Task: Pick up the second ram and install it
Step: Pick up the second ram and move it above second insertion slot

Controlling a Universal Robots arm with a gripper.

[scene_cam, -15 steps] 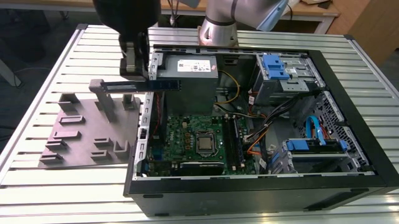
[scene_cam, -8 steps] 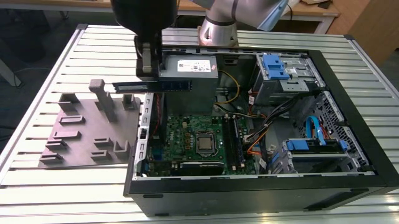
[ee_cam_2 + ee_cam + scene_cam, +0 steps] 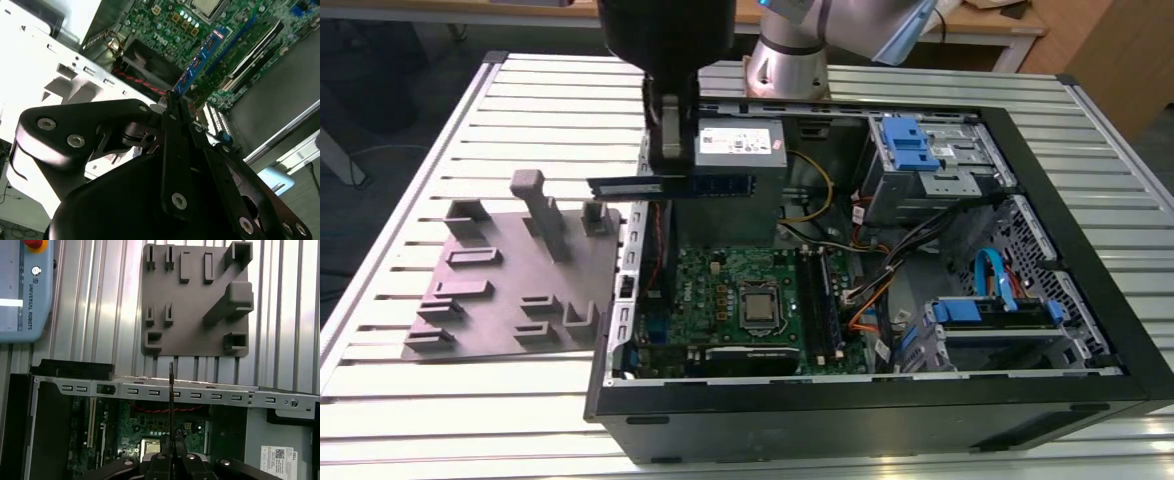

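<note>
Gripper (image 3: 670, 165) clamped on the second ram (image 3: 674, 186), level over the computer case (image 3: 881, 410) edge, beside the grey power supply (image 3: 740, 150). In the exterior view the memory slots (image 3: 821, 290) lie at its 4 o'clock, crosswise to the stick. I judge it wants turning into line, then even pressure.

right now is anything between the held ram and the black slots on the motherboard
Nothing visible does. The gripper holds the second ram above the open case; the long black slots beside the processor lie uncovered, with loose cables to the exterior view's right of them.
</note>
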